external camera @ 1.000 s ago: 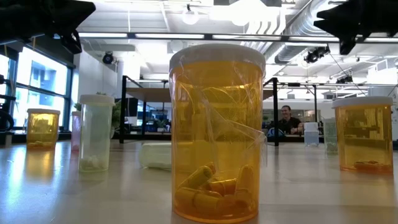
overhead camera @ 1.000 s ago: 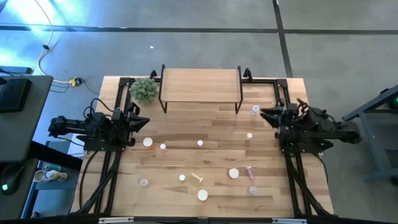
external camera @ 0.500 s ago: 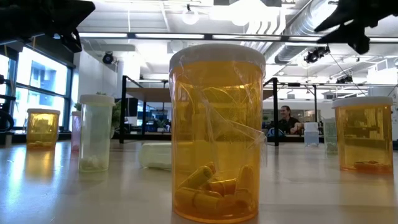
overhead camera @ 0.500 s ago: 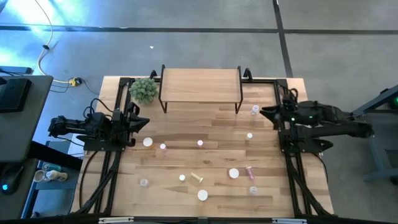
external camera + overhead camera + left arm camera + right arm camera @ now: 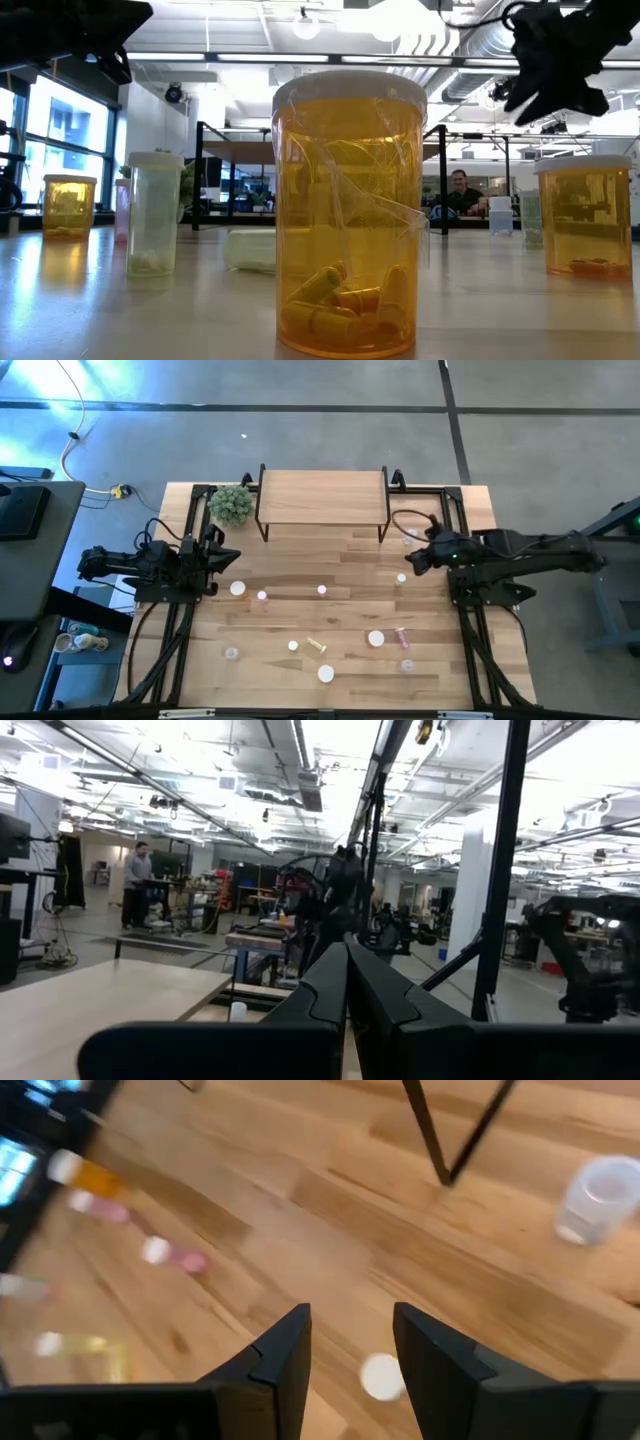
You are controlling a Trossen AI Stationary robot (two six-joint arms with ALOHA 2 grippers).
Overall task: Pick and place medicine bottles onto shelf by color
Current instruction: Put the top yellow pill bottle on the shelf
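Shelf (image 5: 322, 495) noted at the far edge of the desk (image 5: 300, 615), bare on top, with a small green plant (image 5: 232, 505) just beside its left end. Found the bottles scattered over the middle and near part of the desk, well apart from one another. Marked a white-capped bottle (image 5: 237, 588) and a pink bottle (image 5: 262, 597) on the left side, and a second pink bottle (image 5: 321, 590) near the centre. Marked a yellow bottle (image 5: 318, 646) lying on its side, and a wide white cap (image 5: 376, 639) just beside a pink bottle lying flat (image 5: 402, 637). Saw a few more nearer the front edge. Placed the right tool (image 5: 410, 560) out over the right side of the desk, in front of the shelf's right legs and above a small white cap (image 5: 401, 578). Through the right wrist camera, saw its fingers (image 5: 285, 1355) spread apart and released, gripping nothing. Glimpsed that same cap (image 5: 380, 1377) down between them on the wood. Spotted a clear bottle (image 5: 600, 1198) upright near a black shelf leg (image 5: 440, 1130). Found the left tool (image 5: 226, 556) parked at the left edge of the desk, clenched, with its fingers (image 5: 330, 990) pressed flat together and nothing between them. From desk height, faced a big orange bottle (image 5: 350, 215) holding capsules. Saw a pale green bottle (image 5: 154, 213) and two more orange ones (image 5: 68, 206) (image 5: 585, 214) farther back, and a person (image 5: 460, 190) in the room behind.
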